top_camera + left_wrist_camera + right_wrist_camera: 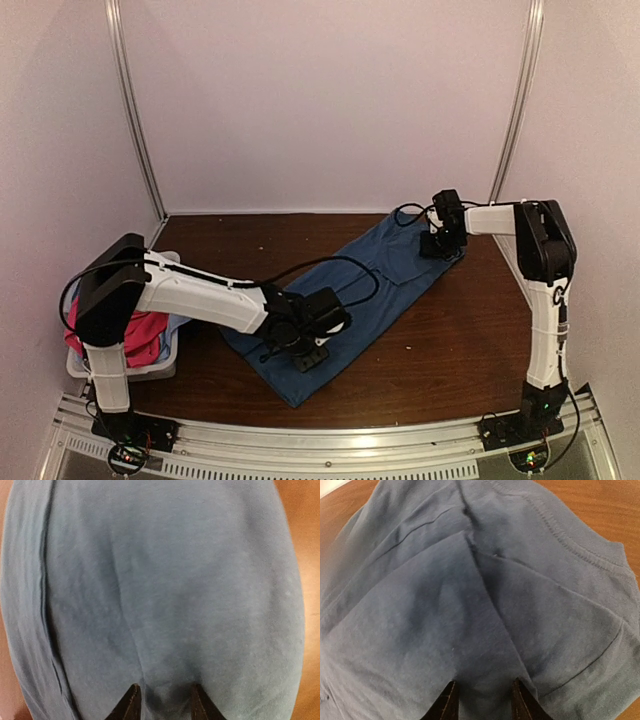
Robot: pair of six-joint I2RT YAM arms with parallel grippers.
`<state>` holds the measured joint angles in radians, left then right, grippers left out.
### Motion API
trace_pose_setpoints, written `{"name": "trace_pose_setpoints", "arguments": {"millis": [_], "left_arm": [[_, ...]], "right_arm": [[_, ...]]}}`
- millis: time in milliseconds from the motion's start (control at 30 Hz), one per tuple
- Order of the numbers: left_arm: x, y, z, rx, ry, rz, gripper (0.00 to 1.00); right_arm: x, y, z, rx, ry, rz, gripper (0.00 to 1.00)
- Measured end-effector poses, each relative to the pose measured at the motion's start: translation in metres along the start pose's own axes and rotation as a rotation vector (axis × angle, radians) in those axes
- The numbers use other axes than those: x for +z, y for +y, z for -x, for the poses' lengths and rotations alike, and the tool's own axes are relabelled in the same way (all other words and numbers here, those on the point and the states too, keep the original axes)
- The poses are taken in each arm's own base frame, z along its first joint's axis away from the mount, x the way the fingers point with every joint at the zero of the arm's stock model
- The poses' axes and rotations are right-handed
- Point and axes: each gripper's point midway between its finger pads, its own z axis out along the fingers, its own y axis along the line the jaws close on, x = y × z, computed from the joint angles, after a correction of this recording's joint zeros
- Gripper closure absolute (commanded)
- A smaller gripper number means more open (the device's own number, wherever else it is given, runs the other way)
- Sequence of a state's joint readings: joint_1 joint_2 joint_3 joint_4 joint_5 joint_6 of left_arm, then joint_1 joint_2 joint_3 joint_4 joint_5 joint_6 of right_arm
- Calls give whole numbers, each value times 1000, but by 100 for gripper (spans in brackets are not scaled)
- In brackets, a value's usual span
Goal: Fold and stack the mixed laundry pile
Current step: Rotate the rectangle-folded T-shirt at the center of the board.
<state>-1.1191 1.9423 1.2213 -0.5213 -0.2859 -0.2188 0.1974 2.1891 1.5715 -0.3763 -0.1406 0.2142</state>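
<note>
Here, two claws [308,358] [440,250] touch one dark blue T-shirt [400,282]; one basket [150,370] nearby.

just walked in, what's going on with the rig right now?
Both arms are working the dark blue T-shirt, which lies spread diagonally on the table. The left gripper presses on its near end and the right gripper on its far end by the collar. Each has its fingertips apart with cloth between them, and no firm pinch shows. The pink shirt and light-blue cloth sit bunched in the white basket at the left. Nothing is stacked yet.
</note>
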Motion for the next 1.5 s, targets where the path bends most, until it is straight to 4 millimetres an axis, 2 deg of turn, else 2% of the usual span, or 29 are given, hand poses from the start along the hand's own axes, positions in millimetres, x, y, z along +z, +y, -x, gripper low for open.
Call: {"name": "trace_pose_setpoints", "arguments": {"millis": [100, 200, 267, 333, 400, 433, 467, 567, 633, 700, 733, 833, 933, 1033, 1100, 1300, 1400, 1500], "left_arm": [[-7, -51, 20, 62, -21, -102, 62], [-15, -88, 30, 94, -38, -216, 60], [-21, -98, 31, 101, -32, -275, 59], [-25, -94, 37, 84, -41, -311, 59], [-30, -76, 52, 29, -72, -342, 59], [-33, -58, 65, -16, -103, -349, 59], [-35, -34, 80, -72, -143, -345, 60], [-41, 56, 122, -238, -283, -272, 61], [-43, 111, 138, -321, -344, -204, 61], [-45, 146, 150, -357, -384, -150, 64], [-45, 159, 160, -362, -408, -122, 65], [-31, 162, 174, -339, -414, -92, 67], [2, 147, 167, -303, -352, -87, 69], [30, 132, 147, -274, -272, -89, 72], [40, 127, 134, -262, -229, -88, 74], [62, 118, 85, -261, -128, -65, 88], [54, 113, 65, -269, -113, -56, 93], [45, 102, 46, -268, -97, -40, 98]], "right_arm": [[9, -4, 20, -17, -27, -5, 64], [13, 0, 33, -39, -45, 19, 63], [10, 6, 38, -51, -57, 48, 62], [-1, 13, 44, -55, -83, 77, 60], [-23, 18, 45, -51, -117, 106, 60], [-39, 20, 46, -47, -140, 118, 60], [-55, 24, 49, -41, -166, 132, 60], [-106, 33, 64, -16, -266, 182, 61], [-128, 38, 69, 3, -315, 215, 61], [-131, 41, 63, 19, -322, 230, 62], [-124, 42, 52, 27, -300, 231, 62], [-96, 48, 11, 36, -197, 228, 66], [-66, 53, -30, 34, -83, 208, 70], [-43, 55, -51, 16, -17, 165, 74], [-30, 52, -60, 4, 14, 125, 76], [-12, 53, -38, -53, -6, 51, 91], [0, 61, -21, -81, -23, 36, 98], [14, 78, -4, -120, -44, 45, 100]]}}
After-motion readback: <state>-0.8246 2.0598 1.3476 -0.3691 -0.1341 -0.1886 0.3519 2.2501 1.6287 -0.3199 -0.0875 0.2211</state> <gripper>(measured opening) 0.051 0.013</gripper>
